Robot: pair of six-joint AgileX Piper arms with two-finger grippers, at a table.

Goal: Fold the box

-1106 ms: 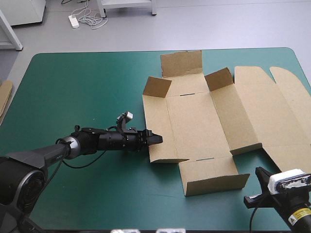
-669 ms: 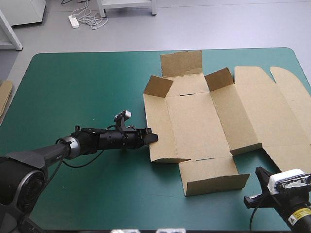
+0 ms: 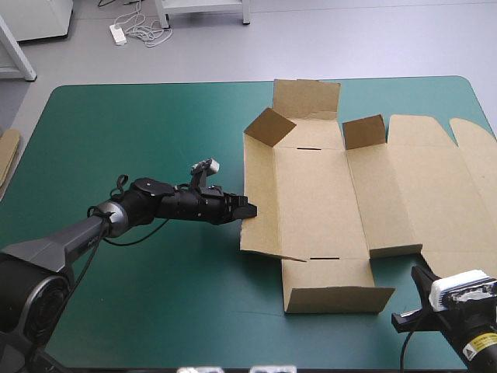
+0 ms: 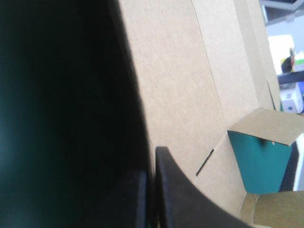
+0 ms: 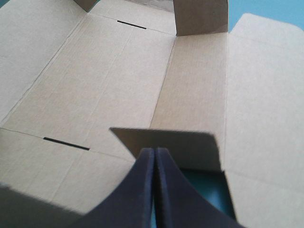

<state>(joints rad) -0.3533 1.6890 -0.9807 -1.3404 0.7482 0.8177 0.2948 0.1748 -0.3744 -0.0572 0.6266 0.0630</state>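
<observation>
Box [image 3: 318, 194] held by left end effector [image 3: 248, 207]; board [image 3: 8, 155] joined to it.

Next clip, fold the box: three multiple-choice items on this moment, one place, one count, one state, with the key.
1. Where on the brown cardboard box is the left gripper of two black fin-shaped fingers?
A. at its left wall's outer edge
B. on its far flap
C. over its middle panel
2. How many narrow dark slots are cut in the board?
A. one
B. two
C. five
3. How do the right gripper's fingers stand?
A. wide apart
B. shut on white cloth
C. shut in one point, empty
Key: 1 A, the high view shows its tip there; 2 B, one by the far wall, one by the near; 3 C, the right wrist view shows one closed arch.
</observation>
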